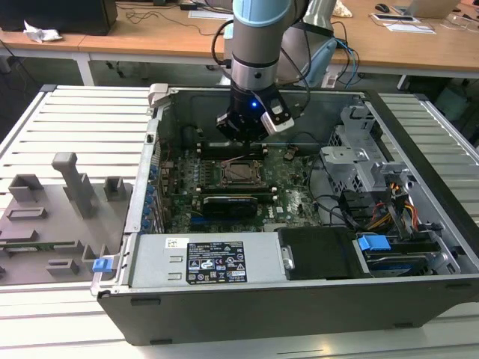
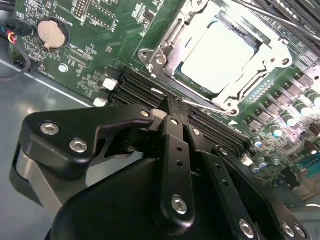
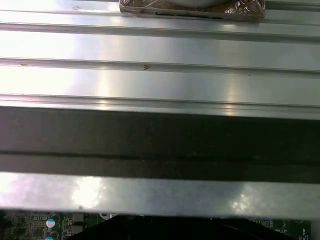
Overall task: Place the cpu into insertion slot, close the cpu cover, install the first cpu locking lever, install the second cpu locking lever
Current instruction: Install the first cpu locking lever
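1. The gripper [image 2: 170,107] is hanging inside the open computer case [image 1: 419,292], just off the socket's edge; in the exterior view it is sitting at about 12 o'clock from the socket.
2. In the second wrist view the fingers [image 2: 172,135] are lying together, with nothing clamped between them.
3. The cpu [image 2: 220,57] is already resting in the insertion slot [image 1: 241,173], silver face up, on the green motherboard [image 2: 100,45].
4. The cpu cover [image 2: 265,70] is lying down around the chip, framing it through its window. Judgement: the first two steps are appearing done.
5. A thin locking lever [image 2: 202,105] is running along the socket edge nearest the fingertips. Whether it is latched, I cannot tell.
6. Judgement: the lever-installing step is in hand. The move is calling for a fine approach onto the thin wire, pressing it down and sideways under its hook without scraping the memory slots [image 2: 145,92] beside it.
7. The first wrist view is looking across the ribbed metal counter [image 3: 160,50] and the case wall.
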Robot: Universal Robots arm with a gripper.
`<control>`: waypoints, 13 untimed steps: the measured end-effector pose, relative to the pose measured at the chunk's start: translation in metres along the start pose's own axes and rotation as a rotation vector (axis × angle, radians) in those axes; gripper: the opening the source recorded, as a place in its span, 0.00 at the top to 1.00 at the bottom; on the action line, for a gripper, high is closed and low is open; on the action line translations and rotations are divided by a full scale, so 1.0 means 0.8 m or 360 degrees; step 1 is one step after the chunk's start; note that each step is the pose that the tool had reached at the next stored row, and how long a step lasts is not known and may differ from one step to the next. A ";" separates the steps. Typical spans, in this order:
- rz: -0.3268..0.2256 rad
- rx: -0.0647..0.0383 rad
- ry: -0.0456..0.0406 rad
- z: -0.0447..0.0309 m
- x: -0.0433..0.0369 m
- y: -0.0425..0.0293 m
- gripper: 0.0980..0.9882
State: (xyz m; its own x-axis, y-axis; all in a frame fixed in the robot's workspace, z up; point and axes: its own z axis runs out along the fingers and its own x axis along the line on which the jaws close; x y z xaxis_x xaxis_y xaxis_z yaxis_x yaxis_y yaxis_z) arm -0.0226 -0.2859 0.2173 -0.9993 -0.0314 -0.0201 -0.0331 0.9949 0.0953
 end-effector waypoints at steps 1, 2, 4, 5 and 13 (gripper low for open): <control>0.0000 0.0000 0.0000 0.0016 -0.002 -0.0002 0.99; 0.0000 0.0000 0.0000 0.0034 -0.003 -0.0004 0.99; 0.0000 0.0000 0.0000 0.0057 -0.004 -0.0007 0.99; 0.0000 0.0000 0.0000 0.0065 -0.004 -0.0008 0.99; 0.0000 0.0003 0.0000 0.0148 -0.005 -0.0016 0.99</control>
State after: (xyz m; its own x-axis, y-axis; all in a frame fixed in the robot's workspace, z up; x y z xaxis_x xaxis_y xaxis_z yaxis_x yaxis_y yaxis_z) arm -0.0183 -0.2859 0.2055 -0.9993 -0.0314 -0.0199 -0.0331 0.9951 0.0935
